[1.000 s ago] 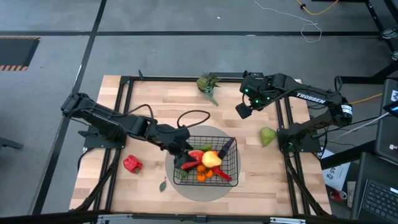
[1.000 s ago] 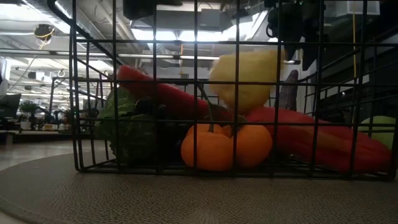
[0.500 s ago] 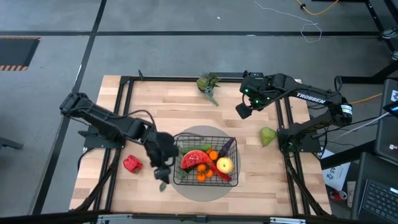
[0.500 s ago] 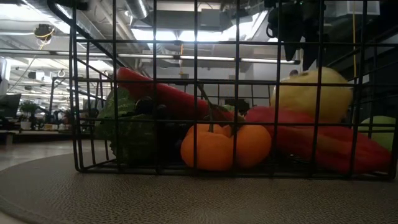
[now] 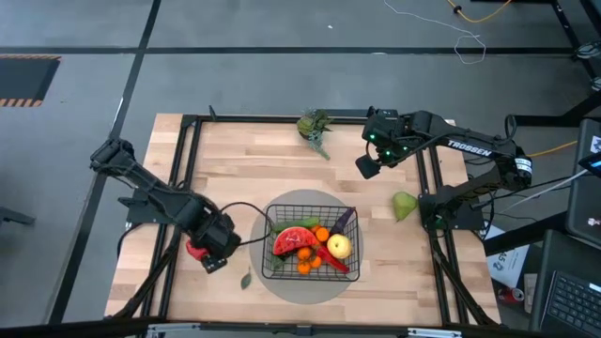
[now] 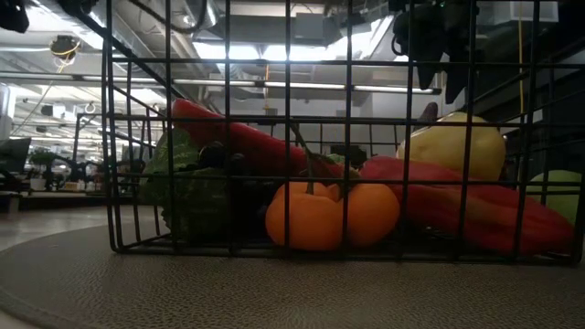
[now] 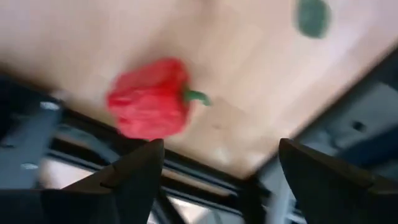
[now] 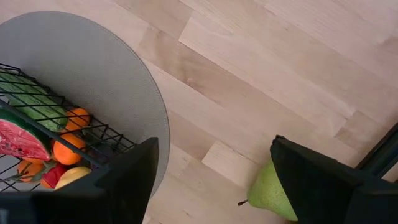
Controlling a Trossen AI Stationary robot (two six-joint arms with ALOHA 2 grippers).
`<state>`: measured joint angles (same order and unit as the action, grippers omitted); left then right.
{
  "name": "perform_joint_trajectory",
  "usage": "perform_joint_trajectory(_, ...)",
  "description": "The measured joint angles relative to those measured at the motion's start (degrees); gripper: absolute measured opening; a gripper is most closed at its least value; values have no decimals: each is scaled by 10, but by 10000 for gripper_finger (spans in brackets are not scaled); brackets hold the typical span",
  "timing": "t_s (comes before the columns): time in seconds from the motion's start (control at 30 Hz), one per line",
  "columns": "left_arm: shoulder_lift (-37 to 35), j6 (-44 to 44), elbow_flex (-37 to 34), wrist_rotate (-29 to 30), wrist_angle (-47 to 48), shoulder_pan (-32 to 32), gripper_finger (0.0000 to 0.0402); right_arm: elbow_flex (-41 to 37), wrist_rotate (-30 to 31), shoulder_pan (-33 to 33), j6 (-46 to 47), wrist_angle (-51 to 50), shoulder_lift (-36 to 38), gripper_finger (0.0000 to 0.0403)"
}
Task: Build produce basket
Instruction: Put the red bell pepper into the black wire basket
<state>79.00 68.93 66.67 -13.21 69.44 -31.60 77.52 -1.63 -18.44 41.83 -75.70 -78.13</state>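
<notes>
Basket sits on the grey mat, mid surface. Red chili lies long-axis slanted inside; low view shows this. Left tool spread wide, empty, over red pepper, stem sideways. Right tool wide, empty; its wrist view shows pear.

Red pepper motion-blurred ahead of the left gripper, green pear cut by the frame edge, dark produce behind basket mesh unclear
</notes>
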Motion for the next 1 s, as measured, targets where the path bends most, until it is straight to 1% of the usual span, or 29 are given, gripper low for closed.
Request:
perform_joint_trajectory(0.13, 0, 15, 0, 66, 12, -38, 310, 0, 0, 0, 1, 0, 0, 309)
perform_joint_trajectory(0.27, 2, 57, 0, 97, 2, -74, 310, 0, 0, 0, 1, 0, 0, 309)
perform_joint_trajectory(0.4, 14, 89, -11, 107, 5, -101, 310, 0, 0, 0, 1, 0, 0, 309)
perform_joint_trajectory(0.6, 14, 103, -61, 122, 4, -143, 310, 0, 0, 0, 1, 1, 0, 309)
perform_joint_trajectory(0.73, 14, 119, -98, 122, 2, -153, 310, 0, 0, 0, 1, 1, 0, 309)
perform_joint_trajectory(0.87, 14, 117, -126, 123, -9, -160, 310, 0, 0, 0, 1, 1, 0, 309)
perform_joint_trajectory(1.0, 14, 116, -152, 123, -54, -160, 310, 0, 0, 0, 1, 1, 0, 309)
